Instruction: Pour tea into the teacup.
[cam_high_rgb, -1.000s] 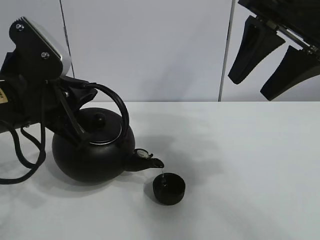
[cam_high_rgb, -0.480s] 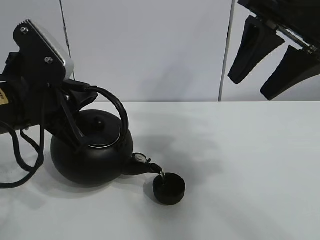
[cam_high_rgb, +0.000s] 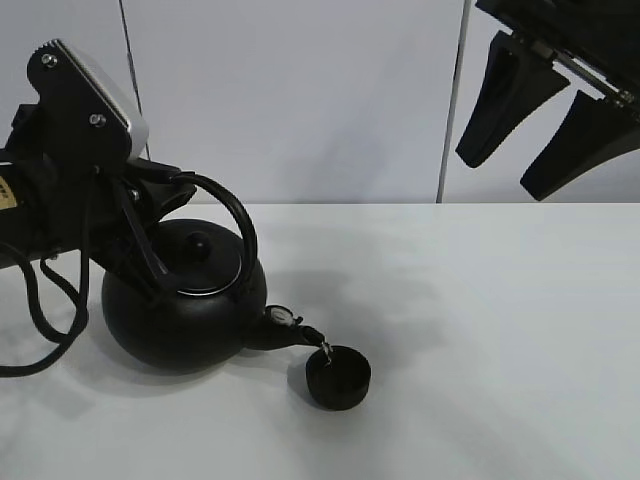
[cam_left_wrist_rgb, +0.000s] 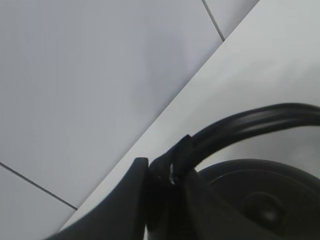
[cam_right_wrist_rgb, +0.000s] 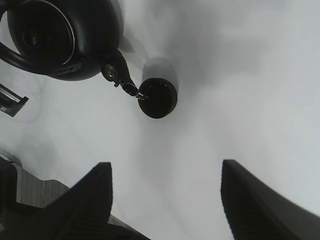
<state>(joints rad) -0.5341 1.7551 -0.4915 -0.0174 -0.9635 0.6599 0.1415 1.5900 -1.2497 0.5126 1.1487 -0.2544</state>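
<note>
A big round black kettle with an arched handle is tilted, its spout over the small matte-black teacup on the white table. My left gripper is shut on the kettle's handle; the left wrist view shows the fingers clamped on the handle. My right gripper is open and empty, high at the upper right, far from the cup. The right wrist view shows the kettle, spout and teacup from above.
A black cable loops from the left arm over the table's left side. A white panelled wall stands behind the table.
The kettle has tipped further and its spout has come down closer to the teacup's rim. The right gripper has not moved.
</note>
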